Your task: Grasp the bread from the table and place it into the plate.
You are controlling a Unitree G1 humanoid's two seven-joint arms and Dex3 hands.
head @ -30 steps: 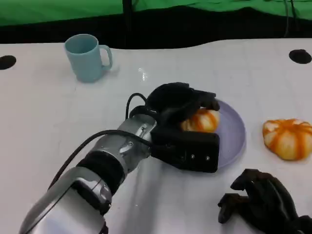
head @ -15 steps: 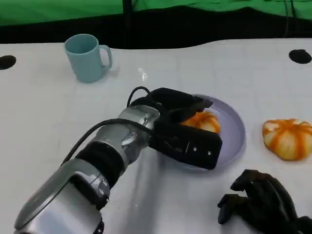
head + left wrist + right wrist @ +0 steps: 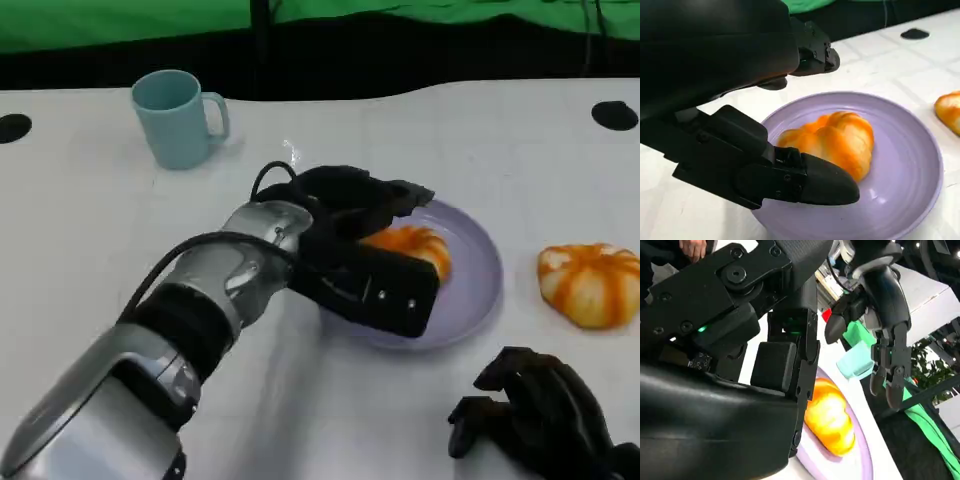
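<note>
— Where did we find the bread (image 3: 410, 246)?

— It lay in the plate (image 3: 478, 280), toward the plate's left half. Our left hand (image 3: 365, 250) sat over the plate's left rim, its fingers (image 3: 810, 50) behind the bread and its thumb (image 3: 805, 181) in front.

— And the rest?

— A second bun (image 3: 590, 283) lay on the table (image 3: 90, 240) to the right of the plate, apart from it. The cup (image 3: 180, 118) stood far back on the left. Our right hand (image 3: 535, 420) rested near the front edge, before the plate's right side.
</note>
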